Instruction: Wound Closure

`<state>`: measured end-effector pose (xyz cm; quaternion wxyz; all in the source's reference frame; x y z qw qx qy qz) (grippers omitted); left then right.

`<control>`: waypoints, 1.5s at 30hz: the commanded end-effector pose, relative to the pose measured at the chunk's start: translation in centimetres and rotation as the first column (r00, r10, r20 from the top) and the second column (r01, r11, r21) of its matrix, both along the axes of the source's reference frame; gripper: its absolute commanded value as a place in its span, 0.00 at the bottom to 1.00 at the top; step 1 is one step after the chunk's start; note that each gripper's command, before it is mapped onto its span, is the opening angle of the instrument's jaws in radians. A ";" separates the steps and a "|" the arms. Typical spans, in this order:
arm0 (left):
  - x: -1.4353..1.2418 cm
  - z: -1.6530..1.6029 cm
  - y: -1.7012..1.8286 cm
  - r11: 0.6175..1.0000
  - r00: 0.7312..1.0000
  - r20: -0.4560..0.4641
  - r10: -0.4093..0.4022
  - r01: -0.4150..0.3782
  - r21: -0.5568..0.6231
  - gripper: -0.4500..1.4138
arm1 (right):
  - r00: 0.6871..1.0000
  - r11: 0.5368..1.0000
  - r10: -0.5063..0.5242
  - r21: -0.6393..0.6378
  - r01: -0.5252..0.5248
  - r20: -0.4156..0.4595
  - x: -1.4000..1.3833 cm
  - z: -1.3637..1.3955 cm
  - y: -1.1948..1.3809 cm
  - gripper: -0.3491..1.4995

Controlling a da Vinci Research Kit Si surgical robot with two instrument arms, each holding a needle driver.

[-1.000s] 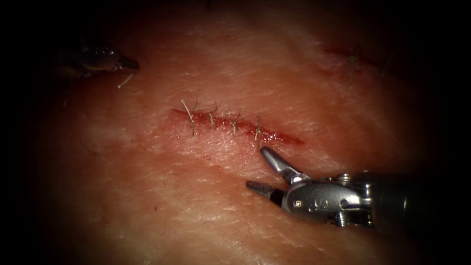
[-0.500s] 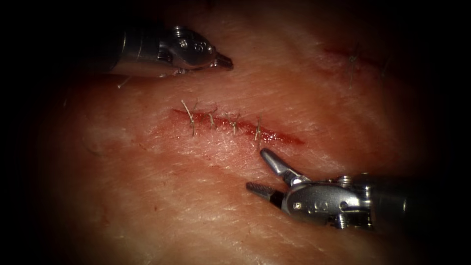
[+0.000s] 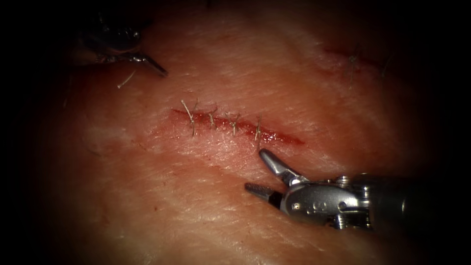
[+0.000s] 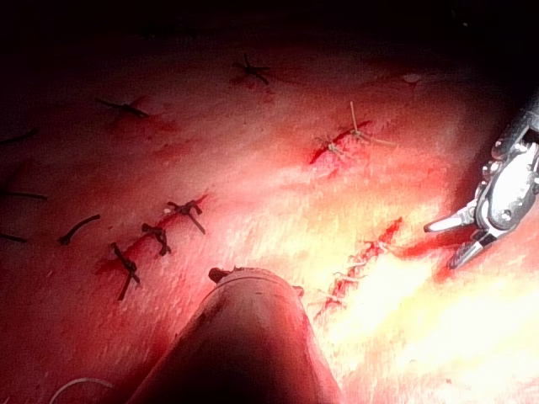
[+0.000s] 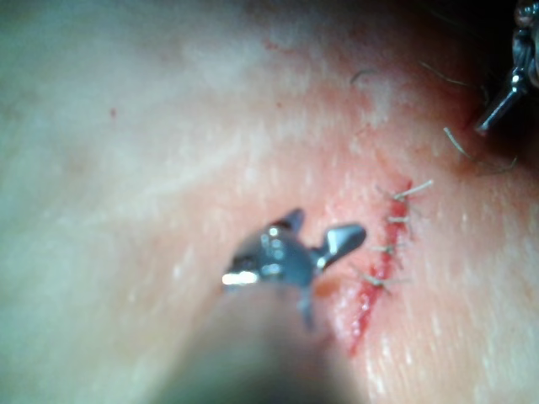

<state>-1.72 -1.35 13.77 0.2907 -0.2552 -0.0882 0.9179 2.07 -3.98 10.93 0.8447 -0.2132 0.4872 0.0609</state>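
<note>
Right tool (image 3: 261, 171) jaws spread, empty, just below the stitched cut (image 3: 235, 125), left tool (image 3: 147, 61) clenched, empty, well beyond it

Moist tissue, bright metal, dry thread

The tissue (image 3: 206, 196) looks wet and glossy, its skin finely lined and grainy; the cut (image 3: 235, 126) shines with red fluid. The right gripper (image 3: 257, 172) is polished, reflective metal with ridged inner jaw faces. The left gripper (image 3: 147, 61) glints as dark metal. Thread ends (image 3: 189, 115) look pale, matt, fibrous.
</note>
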 end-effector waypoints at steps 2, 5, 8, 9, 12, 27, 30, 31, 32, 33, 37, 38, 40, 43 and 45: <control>0.08 0.04 -0.03 1.000 1.000 -0.003 -0.014 0.014 -0.004 0.94 | 1.000 1.000 -0.004 0.001 0.004 -0.002 0.08 0.06 -0.04 0.99; 0.34 0.01 -0.10 1.000 0.999 -0.018 -0.029 0.029 -0.003 0.94 | 1.000 1.000 -0.003 0.001 0.003 -0.002 0.08 0.06 -0.04 0.99; 0.57 0.01 -0.14 0.999 0.999 -0.028 -0.043 0.043 0.001 0.94 | 1.000 1.000 -0.003 0.000 0.003 -0.002 0.09 0.07 -0.05 0.99; 0.65 0.02 -0.16 0.999 0.998 -0.034 -0.049 0.049 -0.001 0.94 | 1.000 1.000 -0.005 0.001 0.005 0.000 0.09 0.07 -0.05 0.99; 0.80 0.07 -0.20 0.998 0.997 -0.051 -0.064 0.063 -0.016 0.94 | 1.000 1.000 -0.005 0.000 0.005 0.000 0.09 0.08 -0.06 0.99; 1.08 0.67 -0.38 0.983 0.980 -0.133 -0.145 0.159 0.094 0.71 | 1.000 1.000 -0.009 0.006 0.009 0.002 0.14 0.10 -0.09 0.99; 1.04 0.81 -0.43 0.971 0.981 -0.107 -0.163 0.179 0.160 0.64 | 1.000 1.000 -0.007 0.011 0.007 0.000 0.14 0.10 -0.09 0.99; 1.04 0.87 -0.44 0.965 0.981 -0.098 -0.167 0.184 0.190 0.64 | 1.000 1.000 -0.007 0.011 0.007 0.000 0.14 0.10 -0.09 0.99; 1.04 0.92 -0.46 0.961 0.982 -0.092 -0.164 0.180 0.212 0.64 | 1.000 1.000 -0.007 0.011 0.007 0.000 0.14 0.10 -0.09 0.99; 1.05 1.01 -0.47 0.955 0.986 -0.081 -0.144 0.160 0.248 0.33 | 1.000 1.000 -0.007 0.011 0.007 0.000 0.14 0.10 -0.09 0.99; 1.03 1.07 -0.48 0.953 0.991 -0.070 -0.112 0.127 0.276 0.00 | 1.000 1.000 -0.007 0.011 0.007 0.000 0.14 0.10 -0.09 0.99; 1.01 1.06 -0.47 0.950 0.993 -0.058 -0.103 0.116 0.289 0.00 | 1.000 1.000 -0.007 0.011 0.007 0.000 0.14 0.10 -0.09 0.99; 0.95 1.00 -0.44 0.948 0.994 -0.039 -0.103 0.110 0.299 0.00 | 1.000 1.000 -0.006 0.011 0.006 0.000 0.14 0.10 -0.09 0.99; 0.80 0.90 -0.40 0.956 0.995 -0.001 -0.097 0.094 0.276 0.00 | 1.000 1.000 -0.006 0.011 0.006 0.000 0.14 0.10 -0.09 0.99; 0.58 0.82 -0.41 0.962 0.996 0.038 -0.085 0.072 0.263 0.00 | 1.000 1.000 -0.006 0.011 0.006 0.000 0.15 0.09 -0.10 0.99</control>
